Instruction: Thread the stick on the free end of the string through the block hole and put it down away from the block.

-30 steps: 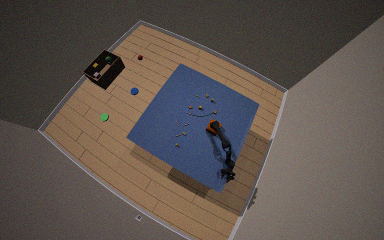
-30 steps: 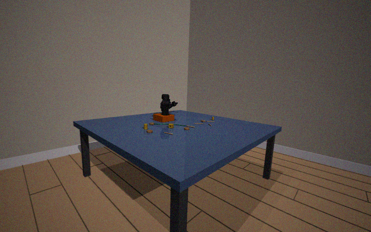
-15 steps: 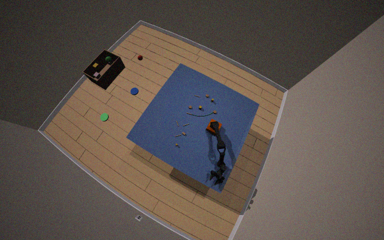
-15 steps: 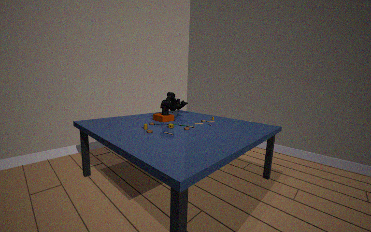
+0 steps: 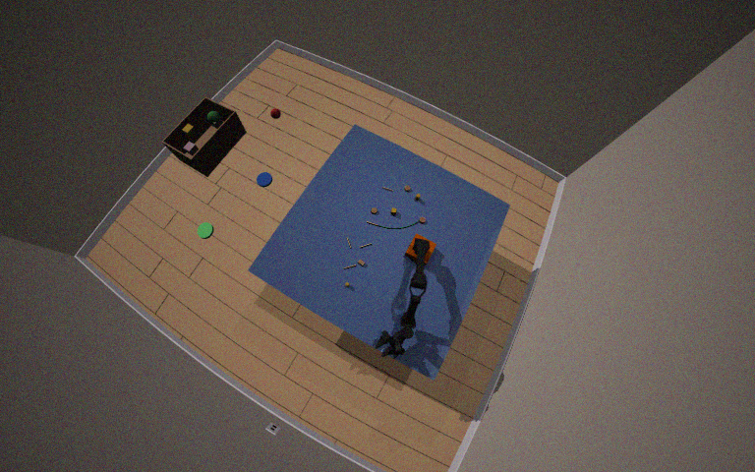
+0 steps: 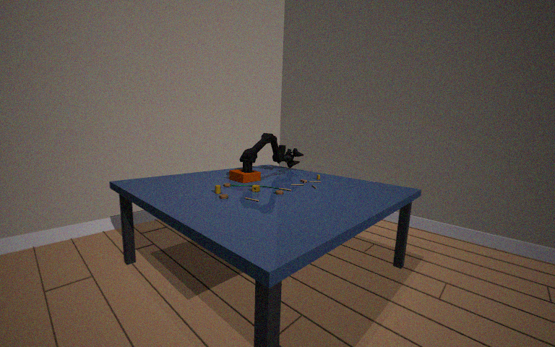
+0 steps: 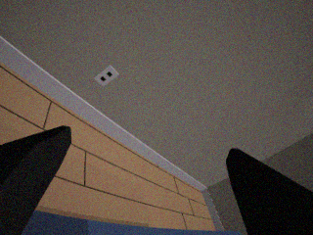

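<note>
The yellow block point(image 5: 393, 211) point(image 6: 255, 188) stands on the blue table; a dark hole shows in its face in the exterior view. The round button point(image 5: 422, 220) point(image 6: 227, 185) lies near the orange robot base. The green string point(image 5: 396, 228) point(image 6: 241, 185) curves from it past the block's base-facing side, outside the block, to the thin stick point(image 5: 371, 223) point(image 6: 285, 189) at its free end. The stick lies on the table. My gripper point(image 5: 380, 346) point(image 6: 300, 159) point(image 7: 152, 145) is open and empty, raised above the table's edge region, far from block and stick.
Loose sticks point(image 5: 387, 188) point(image 5: 349, 242) point(image 5: 366, 245) point(image 5: 349, 266) lie around. Two wooden discs point(image 5: 374, 210) point(image 5: 407, 188) and a yellow cylinder point(image 5: 417, 197) are near the block. A small wooden piece point(image 5: 361, 263) and another yellow cylinder point(image 5: 346, 284) are on the gripper's side. The orange base point(image 5: 412, 252) point(image 6: 244, 176) bears the arm.
</note>
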You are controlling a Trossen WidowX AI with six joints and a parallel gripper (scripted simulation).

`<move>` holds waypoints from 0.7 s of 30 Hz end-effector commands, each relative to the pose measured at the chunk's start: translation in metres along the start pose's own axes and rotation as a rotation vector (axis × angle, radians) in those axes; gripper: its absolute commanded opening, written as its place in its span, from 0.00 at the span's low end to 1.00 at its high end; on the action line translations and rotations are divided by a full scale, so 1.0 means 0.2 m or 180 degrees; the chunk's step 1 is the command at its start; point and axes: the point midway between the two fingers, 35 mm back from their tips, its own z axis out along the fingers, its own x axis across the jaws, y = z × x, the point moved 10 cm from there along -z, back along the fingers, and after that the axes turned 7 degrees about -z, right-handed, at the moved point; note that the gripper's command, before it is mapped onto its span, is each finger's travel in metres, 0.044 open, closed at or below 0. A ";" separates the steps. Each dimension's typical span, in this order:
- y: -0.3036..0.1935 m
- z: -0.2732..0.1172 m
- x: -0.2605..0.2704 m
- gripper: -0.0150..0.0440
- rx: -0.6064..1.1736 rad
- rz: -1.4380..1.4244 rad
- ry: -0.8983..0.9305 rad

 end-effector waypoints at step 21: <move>-1.30 0.50 -1.16 1.00 0.1912 -0.1110 0.0402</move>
